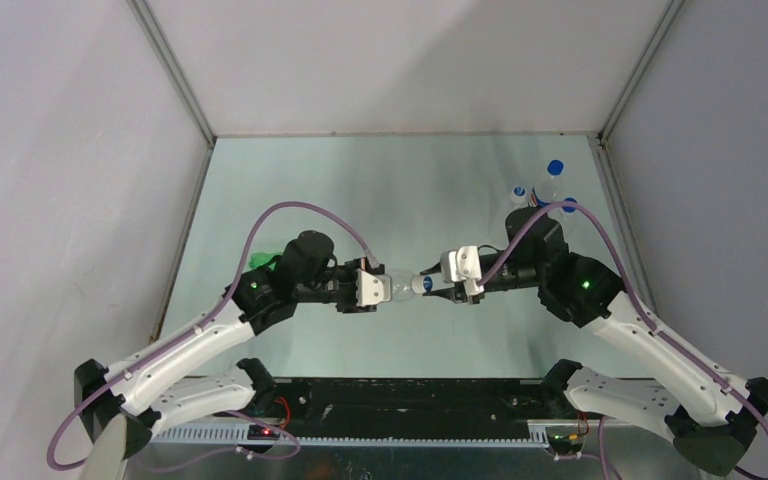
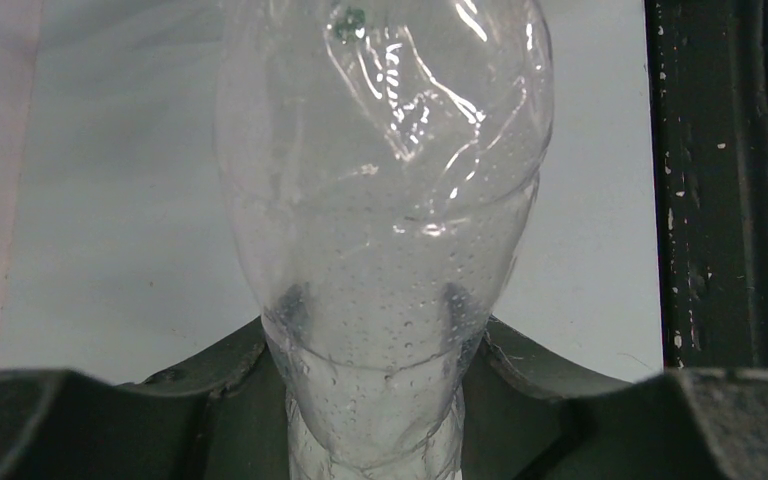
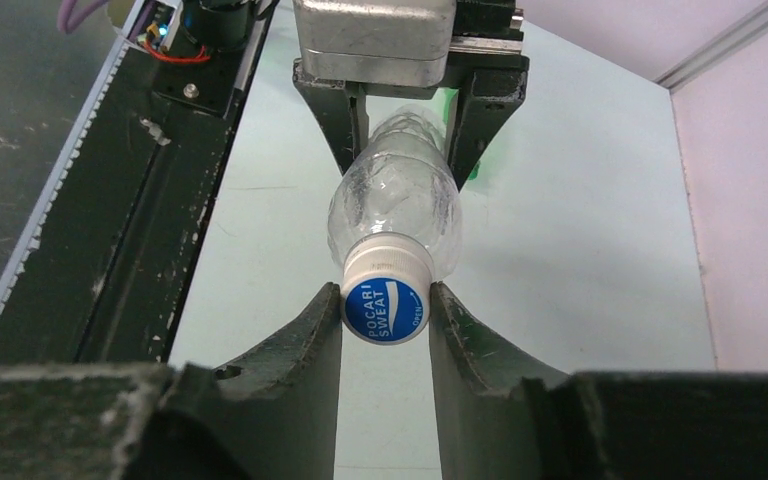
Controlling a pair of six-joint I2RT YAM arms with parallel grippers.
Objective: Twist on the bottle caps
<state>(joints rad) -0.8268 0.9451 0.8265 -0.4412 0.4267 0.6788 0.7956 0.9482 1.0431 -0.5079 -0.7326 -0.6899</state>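
My left gripper (image 1: 385,290) is shut on the base end of the clear colourless bottle (image 1: 400,288) and holds it tilted above the table, neck pointing up and right. The bottle fills the left wrist view (image 2: 380,200). The white cap (image 3: 385,295), with a blue printed top, sits on the bottle's neck. My right gripper (image 3: 385,305) has both fingertips pressed on the cap's sides; it also shows in the top view (image 1: 428,284). The translucent green bottle (image 1: 260,262) lies behind my left arm, mostly hidden. The dark green cap shows through the clear bottle, at the top of the left wrist view.
Three blue-capped clear bottles (image 1: 555,172) stand at the back right corner, behind my right arm. White walls enclose the table on three sides. A black rail (image 3: 150,190) runs along the near edge.
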